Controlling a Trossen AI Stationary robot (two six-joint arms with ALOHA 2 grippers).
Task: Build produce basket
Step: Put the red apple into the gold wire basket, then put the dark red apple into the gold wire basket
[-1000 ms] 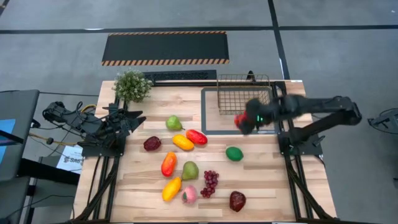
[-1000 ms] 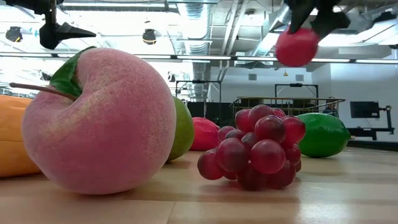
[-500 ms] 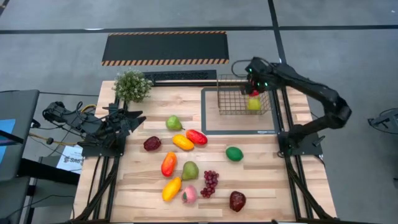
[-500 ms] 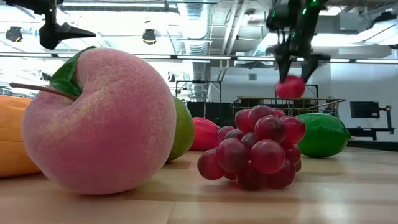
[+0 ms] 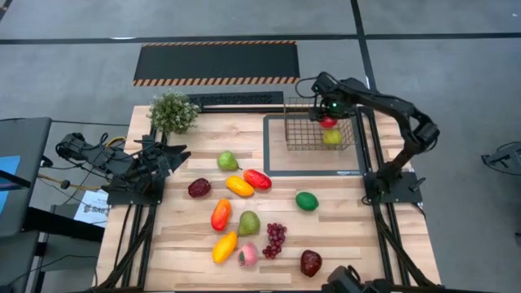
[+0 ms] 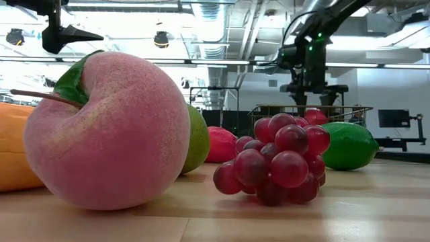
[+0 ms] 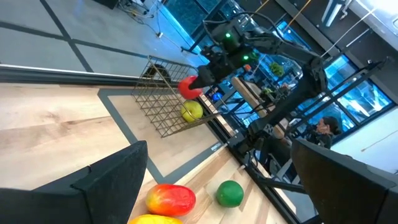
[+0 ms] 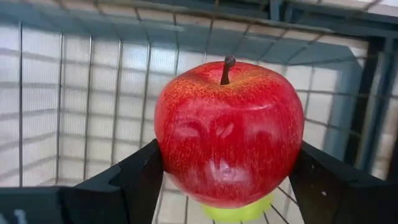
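Observation:
The wire-mesh basket (image 5: 319, 124) stands on the grey-framed mat (image 5: 277, 167) at the far right and holds a yellow-green fruit (image 5: 332, 137). My right gripper (image 5: 329, 119) hangs over the basket, shut on a red apple (image 8: 229, 134) at about rim height (image 6: 314, 115). The rest of the produce lies on the wooden table: a green pear (image 5: 228, 160), mangoes (image 5: 257, 178), a lime (image 5: 306, 200), grapes (image 5: 276, 238) and a peach (image 5: 247, 255). At the table's left edge my left gripper (image 5: 175, 155) waits, open and touching nothing. My right gripper pinches the red apple by its two opposite sides (image 8: 168, 155) between its two fingers (image 8: 134, 180). The fingers come steeply from above, pointing down into the basket. The apple is lifted clear, right above the yellow-green fruit (image 8: 239, 213), its stem (image 8: 228, 68) pointing sideways.
A leafy potted plant (image 5: 172, 111) stands at the far left corner. A black strip (image 5: 236, 99) runs along the far edge behind the basket. The basket's left half (image 7: 155, 93) holds no fruit. People sit beyond the table's right side (image 7: 323, 127).
My right gripper has carried the red apple from above the mat's near right part toward the far edge, over the basket, and down to its rim. It has tipped to point more steeply down and has rolled. The apple stays in the hold.

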